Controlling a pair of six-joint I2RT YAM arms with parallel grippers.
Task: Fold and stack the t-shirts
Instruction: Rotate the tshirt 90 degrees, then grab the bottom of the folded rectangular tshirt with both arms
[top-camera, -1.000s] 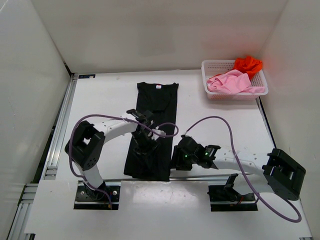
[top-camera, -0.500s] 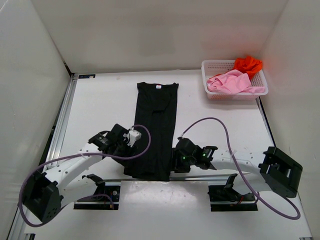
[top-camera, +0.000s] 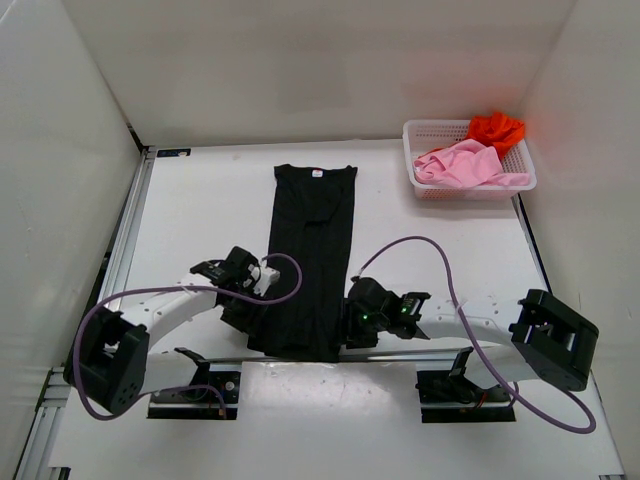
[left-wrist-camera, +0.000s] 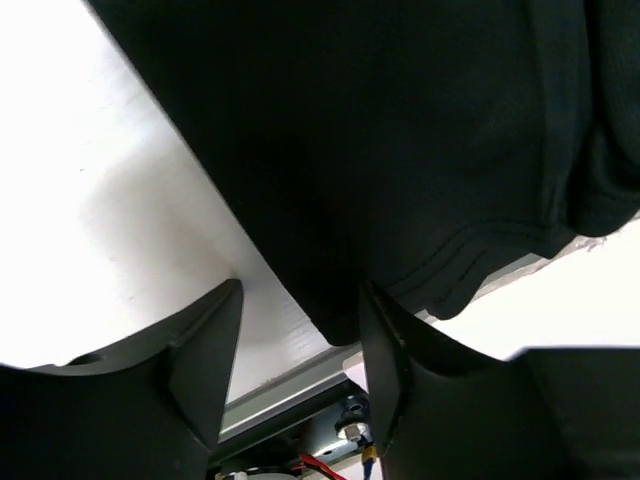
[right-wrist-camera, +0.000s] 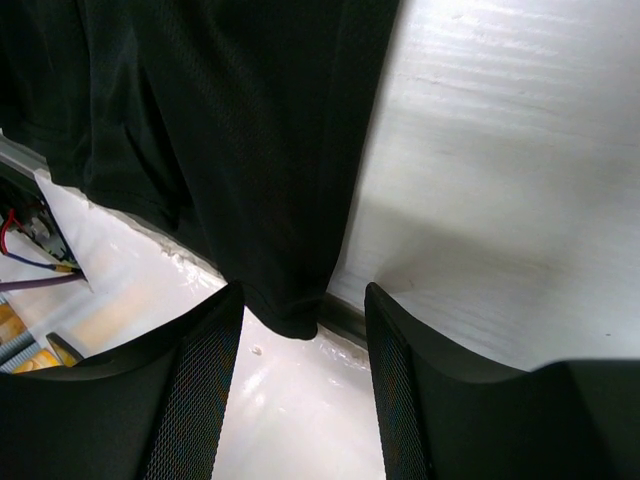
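1. At the 6 o'clock edge of the table (top-camera: 200, 200) lies the hem of the black t-shirt (top-camera: 310, 250). The shirt is already folded lengthwise into a narrow strip, with its collar pointing to 12 o'clock.
2. A second ago the left arm reached over the middle of the strip. It has since swung out and come down low at the shirt's 7 o'clock corner.
3. The left gripper (left-wrist-camera: 300, 290) has its fingers spread apart. The hem corner sits in the gap, nearer the right finger, and is not pinched.
4. The right gripper (right-wrist-camera: 303, 290) has crept a little closer to the 5 o'clock corner. Its fingers are also spread, straddling the hem tip and the table edge and clamping nothing.
5. With both tools now flanking the hem, the lengthwise fold looks finished. The next step is probably to pinch both corners and carry the hem toward the collar.
6. The cloth overhangs the edge slightly, so a shallow pinch may catch only one layer.
7. The pink t-shirt (top-camera: 458, 163) and the orange-red t-shirt (top-camera: 496, 128) are crumpled in the basket (top-camera: 520, 183) at 2 o'clock, so most of the task is left.
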